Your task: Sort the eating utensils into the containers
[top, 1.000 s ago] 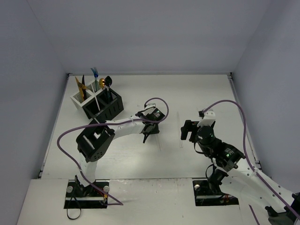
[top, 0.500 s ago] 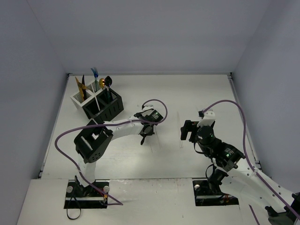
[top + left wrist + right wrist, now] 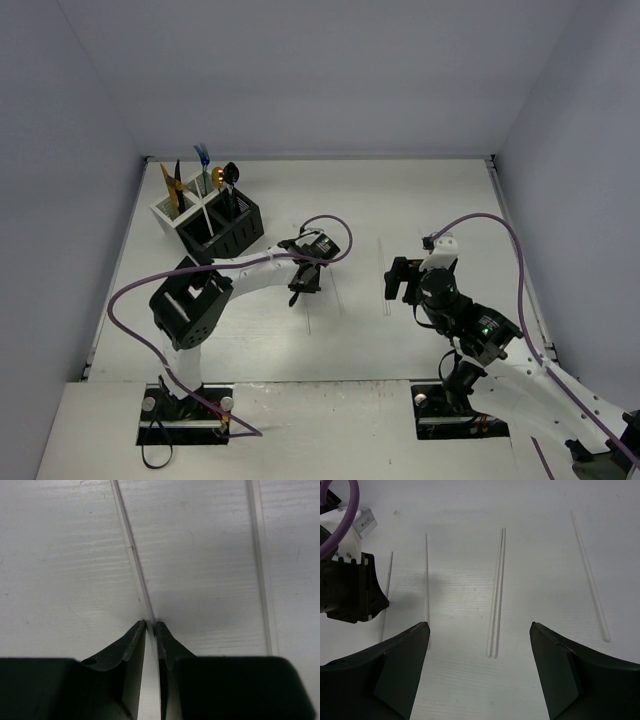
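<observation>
The containers, joined white and black mesh bins, stand at the back left and hold a gold utensil, a blue one and a black one. My left gripper is low over the table centre. In the left wrist view it is shut on the middle of a slim clear plastic utensil. A second clear utensil lies to its right. My right gripper is open and empty above a pair of clear utensils; it also shows in the top view.
More clear sticks lie on the white table in the right wrist view: one left of the pair, one beside the left gripper's black body, and a whiter one at the right. Grey walls enclose the table.
My left gripper has moved left across the table centre, and the clear utensil in it has shifted left with it. The right arm has not moved.
</observation>
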